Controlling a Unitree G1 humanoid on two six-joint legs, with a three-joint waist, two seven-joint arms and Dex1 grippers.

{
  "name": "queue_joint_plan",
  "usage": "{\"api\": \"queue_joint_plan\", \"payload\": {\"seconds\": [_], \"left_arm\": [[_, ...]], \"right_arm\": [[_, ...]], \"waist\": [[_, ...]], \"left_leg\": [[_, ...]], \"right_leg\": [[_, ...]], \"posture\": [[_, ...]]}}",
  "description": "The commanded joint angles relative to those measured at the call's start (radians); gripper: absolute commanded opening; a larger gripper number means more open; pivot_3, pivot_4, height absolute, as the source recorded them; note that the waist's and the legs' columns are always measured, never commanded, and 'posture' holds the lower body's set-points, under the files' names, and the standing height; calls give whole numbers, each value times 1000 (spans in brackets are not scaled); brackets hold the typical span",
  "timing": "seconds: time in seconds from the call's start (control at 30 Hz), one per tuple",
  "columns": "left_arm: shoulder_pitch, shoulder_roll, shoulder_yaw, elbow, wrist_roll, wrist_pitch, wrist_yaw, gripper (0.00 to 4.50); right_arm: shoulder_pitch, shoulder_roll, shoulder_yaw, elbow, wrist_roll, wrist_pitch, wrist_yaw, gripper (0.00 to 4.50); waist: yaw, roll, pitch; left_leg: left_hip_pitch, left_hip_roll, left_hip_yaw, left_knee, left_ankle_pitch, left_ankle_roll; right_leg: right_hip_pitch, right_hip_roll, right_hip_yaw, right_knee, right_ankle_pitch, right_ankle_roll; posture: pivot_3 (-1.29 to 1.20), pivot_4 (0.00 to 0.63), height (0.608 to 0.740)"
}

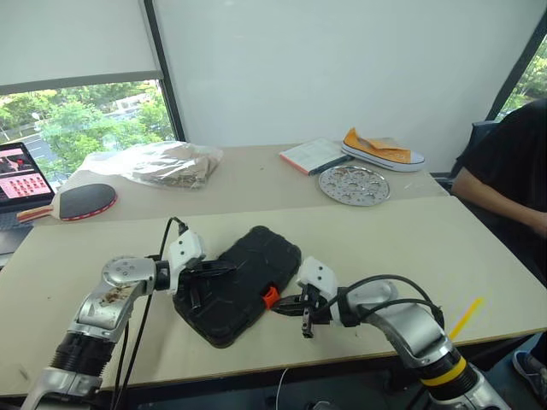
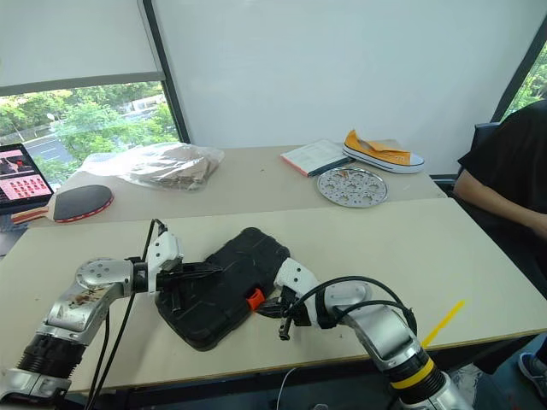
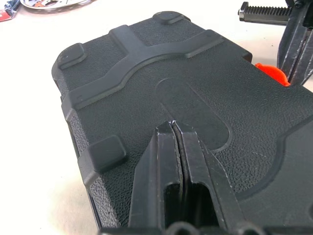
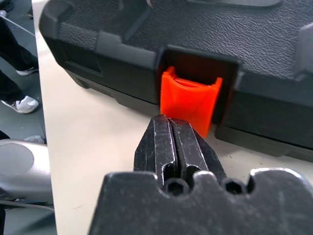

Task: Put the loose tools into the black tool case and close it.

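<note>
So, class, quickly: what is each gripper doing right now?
Left gripper: shut, empty, fingertips on the black tool case lid.
Right gripper: shut, empty, at the orange latch.

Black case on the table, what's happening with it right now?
Left gripper shut, resting on the lid. Right gripper shut, at the orange latch. Black tool case closed. Nothing in the way.
</note>
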Motion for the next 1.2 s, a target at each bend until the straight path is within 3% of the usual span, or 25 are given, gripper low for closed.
{"api": "queue_joint_plan", "payload": {"seconds": [0.03, 0.5, 0.67, 0.77, 0.8, 0.87, 1.0, 1.1, 1.2], "left_arm": [[53, -1, -60, 65, 57, 30, -13, 66], [47, -24, -48, 112, 52, -3, -8, 66], [151, -15, 121, -2, -76, -5, 13, 66], [237, -3, 219, -92, -119, 10, 63, 855], [273, 4, 259, -127, -137, 20, 80, 1237], [354, 23, 338, -191, -154, 28, 105, 1891], [520, 40, 474, -245, -186, 22, 117, 3420], [683, 41, 550, -241, -98, -102, 117, 4424], [746, 44, 573, -243, -69, -163, 119, 4500]], "right_arm": [[-34, 28, 0, 12, -11, -57, -9, 0], [-62, 109, -39, 69, -11, -165, -12, 0], [42, 10, -109, -24, 40, -184, 58, 0], [109, -39, -186, -54, 93, -216, 92, 0], [134, -55, -223, -60, 117, -235, 107, 460], [184, -99, -289, -63, 144, -274, 140, 803], [258, -168, -400, -4, 154, -401, 192, 2238], [286, -211, -482, 112, 132, -606, 262, 3238], [300, -240, -510, 190, 129, -702, 308, 4166]], "waist": [[0, 0, 0], [-3, 0, 0], [-14, 1, 0], [-16, 2, 0], [-16, 2, 0], [-16, 2, 1], [-5, 1, 2], [4, 1, 2], [13, -2, 5]], "left_leg": [[0, 0, 0, 0, 0, 0], [12, 4, -1, -3, -2, 4], [11, 5, -1, -4, -2, 3], [11, 7, -1, -5, -1, 0], [11, 8, 0, -5, -1, -2], [9, 8, 0, -5, -1, -2], [8, 8, 1, -6, -6, 0], [9, 8, 1, -6, -10, 6], [9, 7, 3, -6, -12, 8]], "right_leg": [[0, 0, 0, 0, 0, 0], [13, 3, -1, -3, -1, 1], [11, 3, 0, -4, -1, 0], [11, 2, -1, -5, -2, -2], [11, 2, -1, -6, -2, -2], [9, 2, 0, -6, -3, -1], [8, 2, -1, -7, -6, 0], [9, 1, -1, -7, -8, 2], [10, 1, -1, -9, -9, 3]], "posture": [[0, 150, 740], [0, 150, 740], [0, 150, 740], [0, 150, 740], [0, 150, 740], [0, 150, 740], [0, 150, 740], [0, 150, 740], [0, 150, 740]]}}
